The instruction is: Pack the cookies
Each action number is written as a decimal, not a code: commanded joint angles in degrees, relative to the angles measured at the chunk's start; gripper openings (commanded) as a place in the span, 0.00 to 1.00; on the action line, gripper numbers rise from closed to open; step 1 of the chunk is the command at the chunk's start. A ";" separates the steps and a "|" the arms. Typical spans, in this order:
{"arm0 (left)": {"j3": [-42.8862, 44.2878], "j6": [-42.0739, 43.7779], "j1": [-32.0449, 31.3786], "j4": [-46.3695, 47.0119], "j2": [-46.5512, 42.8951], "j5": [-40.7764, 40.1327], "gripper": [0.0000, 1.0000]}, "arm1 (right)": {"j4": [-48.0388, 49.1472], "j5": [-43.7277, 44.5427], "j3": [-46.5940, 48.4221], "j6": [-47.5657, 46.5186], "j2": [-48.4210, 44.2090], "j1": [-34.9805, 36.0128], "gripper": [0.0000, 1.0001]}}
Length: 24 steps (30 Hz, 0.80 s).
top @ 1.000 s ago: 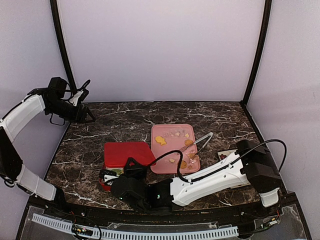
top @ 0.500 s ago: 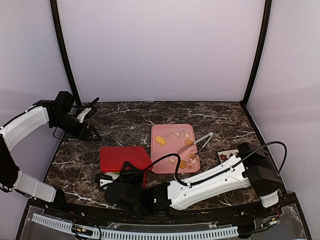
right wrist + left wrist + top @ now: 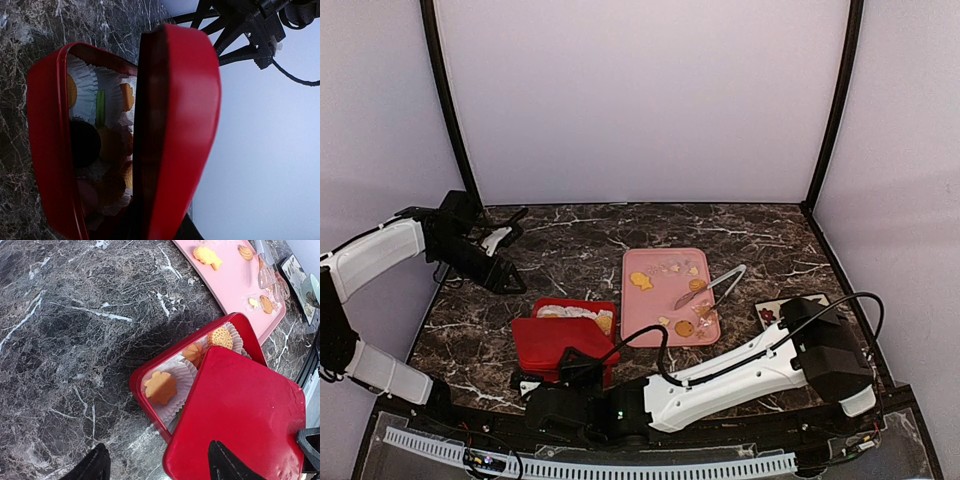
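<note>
Now lidding: lid (image 3: 240,410) askew on tin (image 3: 136,382), my right end effector (image 3: 568,368) at its edge, grip unclear, left end effector (image 3: 157,465) open; next, square it.

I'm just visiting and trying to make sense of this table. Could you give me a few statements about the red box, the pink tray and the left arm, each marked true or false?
1. The red lid closes the red box completely. False: it sits off to one side, and cookies show in the uncovered end.
2. Cookies in the box rest in white paper cups. True.
3. The pink tray has nothing on it. False: a few cookies and a pair of tongs lie on it.
4. The left gripper is open and holds nothing. True.
</note>
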 commanded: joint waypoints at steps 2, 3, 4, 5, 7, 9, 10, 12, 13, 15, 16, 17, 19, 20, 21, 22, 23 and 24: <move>0.22 2.56 -0.91 1.15 2.30 -3.09 0.69 | -2.18 -0.29 1.77 4.83 1.71 0.53 0.26; 0.37 2.93 -0.97 1.22 2.36 -3.10 0.69 | -2.65 -0.33 1.86 5.21 1.94 0.61 0.30; 0.28 3.19 -1.08 1.23 2.36 -2.98 0.69 | -3.24 -0.34 1.92 5.65 2.10 0.64 0.33; 0.22 3.48 -1.26 1.17 2.41 -2.81 0.69 | -3.74 -0.27 2.11 6.10 2.21 0.68 0.35; -0.02 4.25 -1.78 0.60 2.58 -2.84 0.69 | -4.80 -0.11 2.52 7.07 2.34 0.81 0.38; -0.71 5.08 -2.20 0.54 2.54 -3.29 0.69 | -6.06 -0.07 2.83 8.05 2.44 0.87 0.41; -1.17 5.48 -2.28 0.60 2.54 -3.48 0.69 | -6.85 -0.01 2.88 8.60 2.46 1.00 0.43; -2.14 6.37 -2.46 0.92 2.54 -3.85 0.69 | -8.25 -0.08 2.86 9.72 2.29 1.06 0.51; -2.09 6.54 -2.50 0.92 2.80 -3.88 0.69 | -8.76 -0.06 2.64 10.20 2.08 1.15 0.57; -1.90 7.30 -2.63 0.53 3.22 -3.93 0.69 | -9.45 0.06 2.14 11.04 1.64 1.37 0.67; -1.94 7.60 -2.83 0.49 3.32 -4.12 0.68 | -9.73 -0.03 1.85 11.52 1.36 1.54 0.71; -1.87 7.86 -2.88 0.57 3.41 -4.62 0.68 | -10.43 -0.16 1.82 12.24 1.20 1.62 0.74; -1.74 8.54 -3.12 0.41 3.42 -5.43 0.68 | -12.08 -0.43 1.90 13.83 0.99 1.78 0.76; -1.68 8.92 -3.23 0.24 3.35 -5.63 0.68 | -13.08 -0.54 1.92 14.64 0.87 1.76 0.77; -1.75 9.34 -3.25 0.11 3.29 -5.81 0.68 | -13.90 -0.63 1.97 15.40 0.73 1.88 0.78; -1.76 9.63 -3.24 0.03 3.18 -6.36 0.68 | -14.88 -0.74 1.94 16.43 0.49 1.97 0.79; -1.70 10.04 -3.20 -0.06 3.16 -6.80 0.68 | -15.96 -0.98 1.95 17.32 0.26 2.01 0.80; -1.72 10.40 -3.20 -0.12 3.16 -7.17 0.68 | -17.13 -1.39 1.93 18.12 -0.02 1.98 0.81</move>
